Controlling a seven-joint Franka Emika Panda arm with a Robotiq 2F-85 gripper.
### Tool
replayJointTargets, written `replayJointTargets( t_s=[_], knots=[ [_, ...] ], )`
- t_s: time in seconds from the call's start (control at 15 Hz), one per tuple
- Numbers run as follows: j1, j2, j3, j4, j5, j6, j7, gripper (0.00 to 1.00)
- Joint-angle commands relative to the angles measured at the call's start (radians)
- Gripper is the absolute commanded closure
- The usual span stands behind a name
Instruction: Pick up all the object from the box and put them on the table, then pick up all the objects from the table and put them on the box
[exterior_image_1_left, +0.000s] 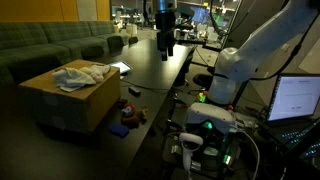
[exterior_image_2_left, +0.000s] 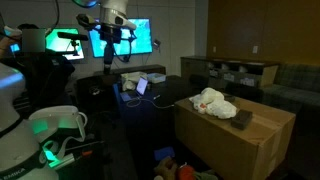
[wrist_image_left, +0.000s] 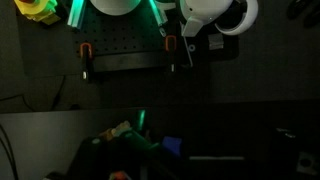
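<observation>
- Some soft cloths (exterior_image_1_left: 80, 74), white and pale blue, lie heaped on top of the box (exterior_image_1_left: 60, 105).
- In an exterior view a dark blocky item (exterior_image_2_left: 243, 118) sits on the box top just beside the heap, at its 4 o'clock.
- Gripper (exterior_image_1_left: 165, 46) hangs high over the far end of the table (exterior_image_1_left: 160, 80). It is released, with nothing between the jaws.
- It is well apart from the box, which lies at its 8 o'clock in the other exterior view.
- Small red and brown items (exterior_image_1_left: 129, 116) lie low at the box's 4 o'clock. They rest on the table.
- Wrist view is too dark to make out the box.
- Judgement: the step in hand is the reach to the box, and unloading has not yet begun.
- To do it well, cross at height and come down only when straight above the heap.
- Take the cloth at its highest fold with the jaws wide. Press in slightly so the fabric bunches between the pads rather than slipping out.
- Cloths will likely drag one another, so lift slowly and check that only one comes away.
- The blocky item looks rigid. Leave it until the cloth is clear of it, then set the jaws across its narrower side.
- Put each piece down on bare table, well in from the edge.
</observation>
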Motion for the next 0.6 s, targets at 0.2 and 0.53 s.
replayJointTargets(
  t_s=[0.2,0.53],
  knots=[
    [-0.006,0.010,0.012,0.018,-0.004,0.006,0.004,0.00],
    [0.000,0.151,0.037,0.102,-0.029,0.065,-0.004,0.00]
  ],
)
